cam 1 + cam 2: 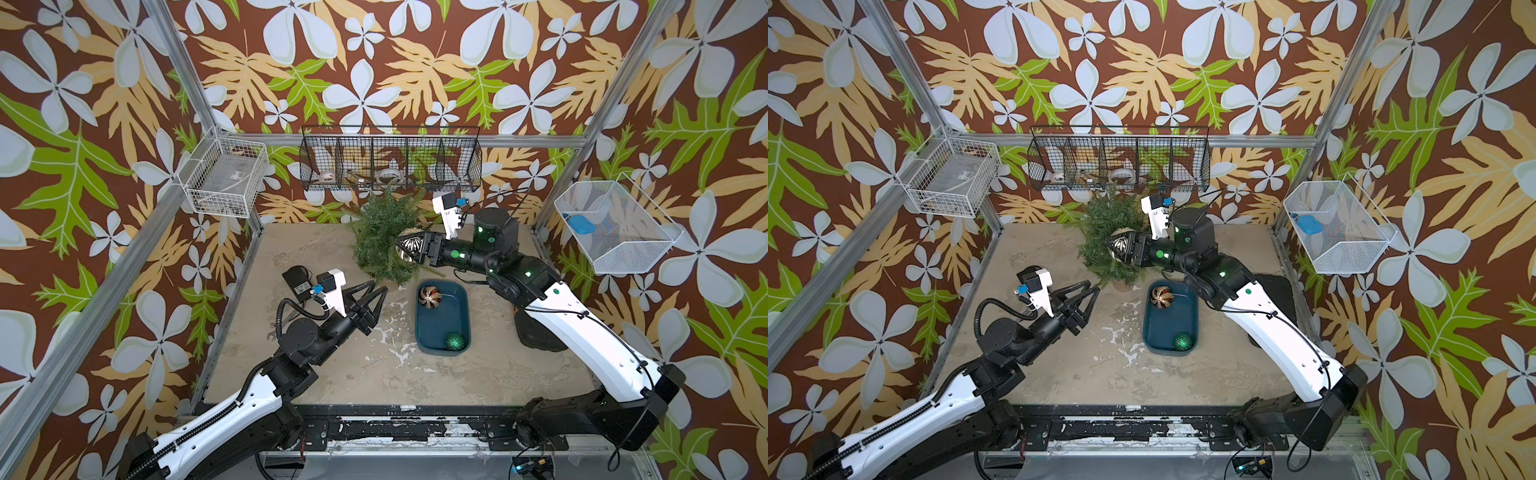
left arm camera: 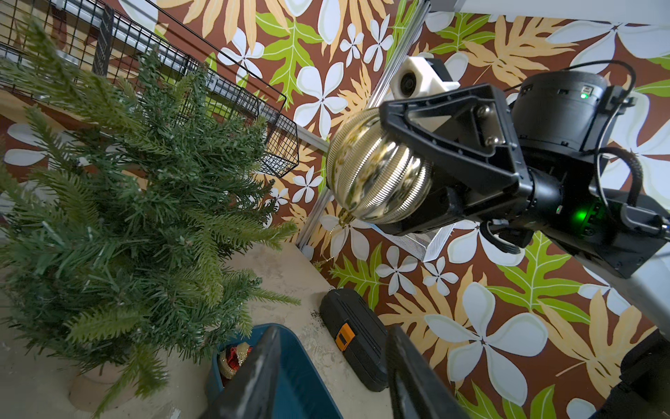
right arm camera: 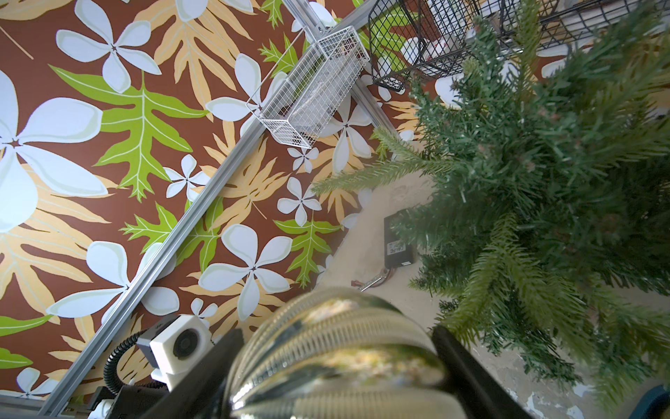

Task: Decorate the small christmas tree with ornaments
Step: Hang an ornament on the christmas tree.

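- We see the right gripper (image 1: 1115, 246) clamped on the gold-and-white bauble (image 1: 1122, 252) — right up against the small christmas tree (image 1: 1100, 232).
- Our left gripper (image 1: 1097, 290) hangs near the lowest branches, holding nothing.
- The teal tray (image 1: 1168, 328) holds the red-and-gold bauble (image 1: 1162, 298) and the green bauble (image 1: 1183, 342) — opposite ends.

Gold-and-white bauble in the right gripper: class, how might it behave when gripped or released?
The gold-and-white bauble looks glossy and round, so it may slip in the right gripper. Set down, it would probably roll. Its mirror-like shell may be fragile.
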Tool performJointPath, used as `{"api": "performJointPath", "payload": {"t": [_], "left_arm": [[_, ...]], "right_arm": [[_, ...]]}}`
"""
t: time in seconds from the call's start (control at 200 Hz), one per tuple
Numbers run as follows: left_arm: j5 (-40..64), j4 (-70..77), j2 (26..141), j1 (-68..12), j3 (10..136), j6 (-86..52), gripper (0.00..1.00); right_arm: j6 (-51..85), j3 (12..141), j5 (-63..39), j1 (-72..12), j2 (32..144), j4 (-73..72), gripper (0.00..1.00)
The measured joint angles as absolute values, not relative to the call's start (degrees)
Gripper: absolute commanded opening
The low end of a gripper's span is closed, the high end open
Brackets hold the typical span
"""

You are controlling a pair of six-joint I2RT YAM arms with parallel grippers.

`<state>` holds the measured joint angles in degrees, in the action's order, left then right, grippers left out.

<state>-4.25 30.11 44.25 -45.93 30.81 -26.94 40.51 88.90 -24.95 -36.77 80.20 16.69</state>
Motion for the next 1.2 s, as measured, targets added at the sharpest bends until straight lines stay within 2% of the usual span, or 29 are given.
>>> {"api": "performJointPath", "payload": {"t": [0.315,1.201], "left_arm": [[-4.5,29.4,44.5,-45.9,30.7,-26.7,0.53],[-4.2,28.8,45.1,-45.9,31.5,-24.9,0.54]], "right_arm": [[41.2,90.7,-25.8,-36.9,82.8,15.5,0.70],[39.6,94.4,-23.9,-36.8,87.0,16.0,0.69]]}}
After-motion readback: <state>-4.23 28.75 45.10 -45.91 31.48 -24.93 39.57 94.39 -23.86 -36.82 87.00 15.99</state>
